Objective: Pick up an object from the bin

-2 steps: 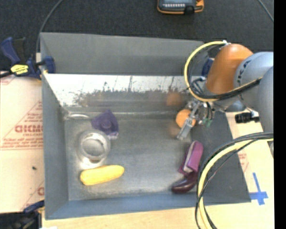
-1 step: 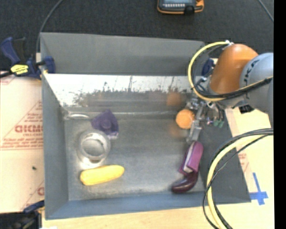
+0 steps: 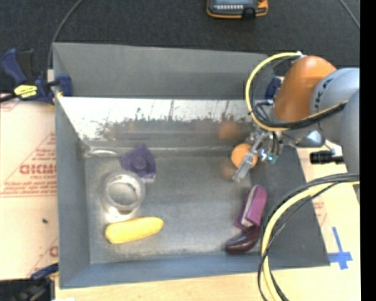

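Occupying most of the view, a grey metal bin (image 3: 163, 74) is recorded, its floor sparsely strewn with a handful of loose things rather than a heap. The arm (image 3: 341, 96) is seen reaching in from the right, over the bin's right rim, with an orange cover (image 3: 299, 88) at the wrist and looped cables (image 3: 258, 80) carried round it. Near the front left of the floor a yellow, banana-shaped piece (image 3: 133, 229) is laid on its side. A magenta block-like item (image 3: 254, 205) is noted at the right side, tilted, with a dark purple eggplant-shaped piece (image 3: 243, 242) touching or just beside its lower end, close to the front wall. A clear glass cup (image 3: 122, 192) is set just behind the yellow piece, and a crumpled purple thing (image 3: 138, 160) is found just behind the cup. Smallest of the lot, a small orange ball (image 3: 239, 155) is placed at the right rear of the floor, well apart from the things on the left. The claw (image 3: 249, 162) is lowered right at this ball, touching it or just beside it on its right; whether the ball is grasped cannot be told, nor whether the claw is released or clenched.
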